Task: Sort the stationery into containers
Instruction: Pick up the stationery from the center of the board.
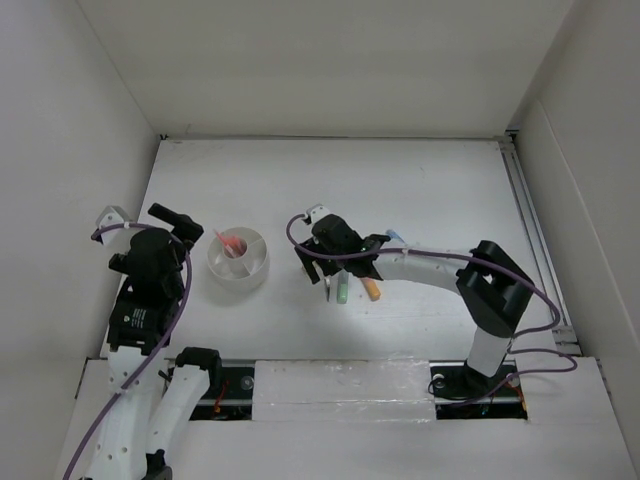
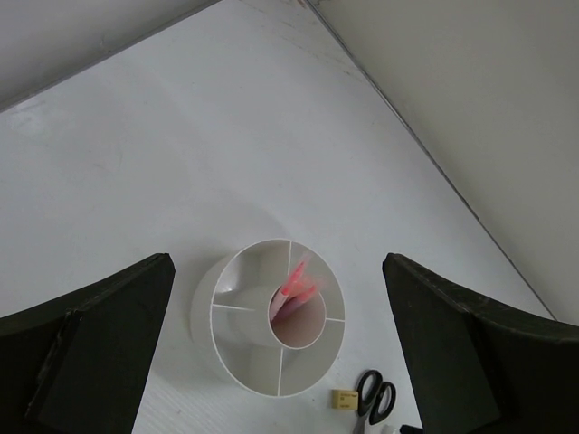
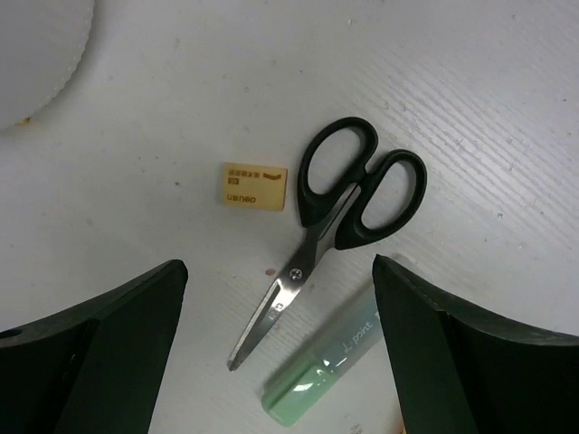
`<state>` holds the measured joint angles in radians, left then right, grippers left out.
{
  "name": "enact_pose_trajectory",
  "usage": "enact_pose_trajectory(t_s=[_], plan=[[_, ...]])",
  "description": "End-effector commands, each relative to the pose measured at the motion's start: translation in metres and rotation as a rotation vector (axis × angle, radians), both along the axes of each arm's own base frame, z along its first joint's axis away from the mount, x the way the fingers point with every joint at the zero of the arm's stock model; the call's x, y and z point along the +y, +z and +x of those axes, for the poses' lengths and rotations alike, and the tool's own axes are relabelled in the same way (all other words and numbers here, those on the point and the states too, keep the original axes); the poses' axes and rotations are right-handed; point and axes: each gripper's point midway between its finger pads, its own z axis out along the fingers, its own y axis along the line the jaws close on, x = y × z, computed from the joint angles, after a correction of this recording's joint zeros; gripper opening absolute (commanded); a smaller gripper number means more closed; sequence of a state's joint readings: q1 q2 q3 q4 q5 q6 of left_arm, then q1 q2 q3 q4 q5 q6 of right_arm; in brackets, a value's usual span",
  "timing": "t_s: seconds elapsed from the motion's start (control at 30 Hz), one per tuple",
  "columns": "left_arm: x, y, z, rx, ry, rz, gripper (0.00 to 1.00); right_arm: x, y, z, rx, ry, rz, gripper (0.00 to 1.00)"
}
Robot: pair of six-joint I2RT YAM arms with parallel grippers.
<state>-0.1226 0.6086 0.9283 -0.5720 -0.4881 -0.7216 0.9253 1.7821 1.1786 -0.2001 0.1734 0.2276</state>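
Scissors [image 3: 344, 226] flat on table [image 3: 452, 72], untouched, between wide-apart fingers of right claw [image 3: 279, 265]; partly hidden under that arm from above. Eraser [image 3: 254, 186] just beside handles, green marker [image 3: 330, 366] partly behind a finger. Left claw [image 2: 278, 262] also spread, empty, above tub [image 2: 226, 334]; pink pens [image 2: 297, 282] inside blurry, compartment hard to tell.

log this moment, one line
right end effector open over scissors | left end effector open beside tub | pink pens in tub | eraser, green marker loose
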Motion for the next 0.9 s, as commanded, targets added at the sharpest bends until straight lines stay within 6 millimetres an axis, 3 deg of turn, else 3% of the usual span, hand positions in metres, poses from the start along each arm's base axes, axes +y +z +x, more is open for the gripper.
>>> enact_pose_trajectory(t_s=[0.0,0.3,0.37,0.53,0.63,0.87], plan=[[-0.002,0.011,0.006,-0.031,-0.016,0.01,1.0,0.011,0.025,0.018,-0.077,-0.032,0.041,0.89],[0.007,0.005,0.002,-0.007,0.047,0.003,1.0,0.033,-0.002,0.02,-0.034,0.008,0.031,0.77],[0.017,0.004,-0.006,0.009,0.111,0.009,1.0,0.041,0.002,0.02,-0.041,0.017,0.041,0.77],[0.016,0.003,-0.005,0.009,0.103,0.006,1.0,0.046,-0.003,0.016,-0.026,0.026,0.043,0.74],[0.013,0.008,-0.004,-0.014,0.083,0.001,1.0,0.056,0.005,0.014,-0.034,0.042,0.065,0.71],[0.011,0.01,-0.002,-0.019,0.069,0.006,1.0,0.063,-0.007,0.017,-0.018,0.049,0.054,0.67]])
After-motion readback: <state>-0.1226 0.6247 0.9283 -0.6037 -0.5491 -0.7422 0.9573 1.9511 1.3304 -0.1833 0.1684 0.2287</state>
